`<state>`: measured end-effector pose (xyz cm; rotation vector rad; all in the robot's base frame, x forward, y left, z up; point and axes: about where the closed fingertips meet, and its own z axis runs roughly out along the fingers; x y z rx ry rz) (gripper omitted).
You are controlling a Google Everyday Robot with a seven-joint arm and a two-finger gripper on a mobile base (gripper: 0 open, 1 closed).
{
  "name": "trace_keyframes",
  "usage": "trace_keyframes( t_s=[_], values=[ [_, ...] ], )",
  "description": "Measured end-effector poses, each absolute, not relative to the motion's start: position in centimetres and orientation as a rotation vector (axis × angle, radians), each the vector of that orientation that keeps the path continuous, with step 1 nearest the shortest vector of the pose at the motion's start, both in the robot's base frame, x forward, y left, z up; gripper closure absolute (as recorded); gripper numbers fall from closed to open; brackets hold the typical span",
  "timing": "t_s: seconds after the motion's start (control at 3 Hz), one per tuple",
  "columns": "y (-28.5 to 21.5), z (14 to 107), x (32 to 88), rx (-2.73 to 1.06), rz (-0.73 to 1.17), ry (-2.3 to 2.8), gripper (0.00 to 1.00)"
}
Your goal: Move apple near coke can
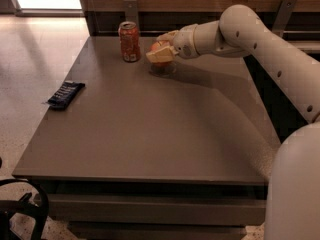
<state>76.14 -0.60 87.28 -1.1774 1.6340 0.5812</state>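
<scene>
The coke can (129,42) stands upright at the far left of the grey table (150,134). The red-orange apple (158,47) is just to the right of the can, about a can's width from it. My gripper (161,52) reaches in from the right and is opening around the apple, with one cream finger in front of it and one behind. The apple rests on the tabletop. Most of the apple is hidden by the fingers.
A flat dark blue packet (66,94) lies near the table's left edge. A dark wall with metal brackets runs behind the table's far edge. My arm (260,49) spans the right side. A black wheel-like object (22,206) sits at the lower left on the floor.
</scene>
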Motion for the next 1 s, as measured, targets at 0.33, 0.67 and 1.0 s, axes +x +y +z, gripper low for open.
trace_keyframes(
  t_s=[0.33, 0.67, 1.0],
  values=[
    [-0.26, 87.14, 76.12, -1.181, 0.586, 1.633, 0.05],
    [-0.05, 87.05, 76.11, -1.183, 0.589, 1.633, 0.00],
    [-0.05, 87.05, 76.11, -1.183, 0.589, 1.633, 0.00]
  ],
)
